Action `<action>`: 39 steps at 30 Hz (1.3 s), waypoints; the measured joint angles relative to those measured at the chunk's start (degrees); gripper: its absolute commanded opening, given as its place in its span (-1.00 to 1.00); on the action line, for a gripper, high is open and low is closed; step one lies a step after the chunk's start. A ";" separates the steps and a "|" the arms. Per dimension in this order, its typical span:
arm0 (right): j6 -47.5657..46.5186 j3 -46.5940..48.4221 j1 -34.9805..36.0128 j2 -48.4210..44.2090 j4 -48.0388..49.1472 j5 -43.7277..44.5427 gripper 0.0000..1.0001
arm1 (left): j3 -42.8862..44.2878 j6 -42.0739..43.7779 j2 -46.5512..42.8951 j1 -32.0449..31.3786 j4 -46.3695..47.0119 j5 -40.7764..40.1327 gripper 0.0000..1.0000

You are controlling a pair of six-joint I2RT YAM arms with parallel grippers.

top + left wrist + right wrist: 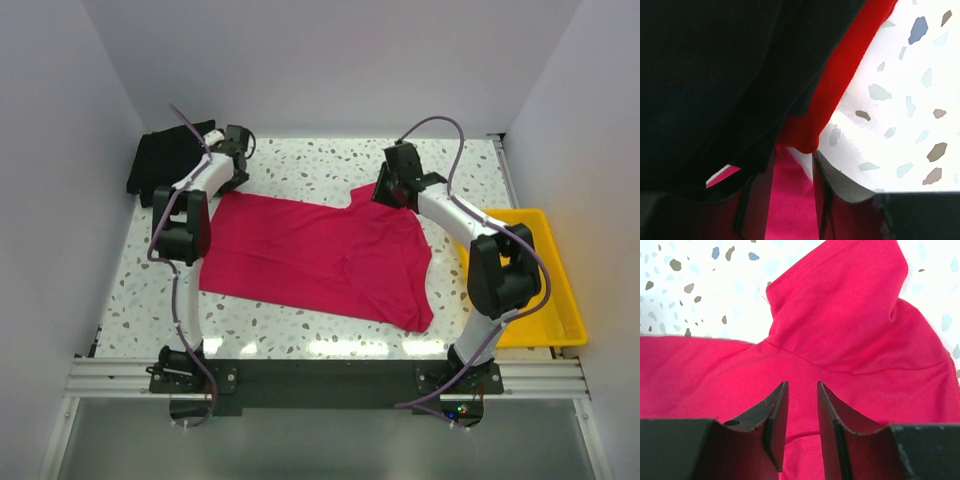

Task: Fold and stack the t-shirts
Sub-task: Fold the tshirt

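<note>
Far-left corner of the desk: a folded black t-shirt is parked there. In the left wrist view a strip of red cloth is seen poking out under it, probably another shirt in the stack.

The left end effector is held just beside that pile, over the far-left corner of the magenta t-shirt. Its jaws are only a little apart, with pink cloth showing in the gap. Whether anything is actually pinched can't be told from here.

The magenta shirt is spread flat across the middle of the desk, unfolded, so the fold looks barely begun.

The right end effector is poised well above the far edge by the sleeve. A narrow gap is left between its jaws and nothing seems to be clamped.

For a clean fold, both far corners should probably be nipped at the same height and only one layer taken. The cloth should then be carried toward the near edge together so the hem isn't skewed.

Room-wise, the left side is cramped. The black pile is nearly touching the end effector, so it could easily get dragged along.

Plenty of bare desk is available along the far edge between the arms. By the right edge, the yellow tray sits near the right arm's elbow, so wide swings there should be avoided.
</note>
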 measured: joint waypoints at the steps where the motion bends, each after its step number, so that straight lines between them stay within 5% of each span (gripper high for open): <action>1: 0.02 -0.04 -0.17 0.02 0.17 -0.46 -0.34 | 0.28 -0.28 0.37 -0.04 0.00 -0.15 -0.23; 11: 0.04 -0.48 -1.11 0.02 0.61 -2.32 -0.34 | 0.63 -1.33 1.81 -0.46 -0.85 -2.25 -0.41; 19: 0.22 -0.48 -3.34 0.07 0.63 -4.20 -0.34 | 0.13 -1.27 1.81 -0.50 -1.01 -3.34 -1.00; 39: 0.98 9.77 -13.20 16.33 1.09 -7.04 -0.27 | -9.38 0.87 -4.28 -0.50 4.98 2.51 -1.00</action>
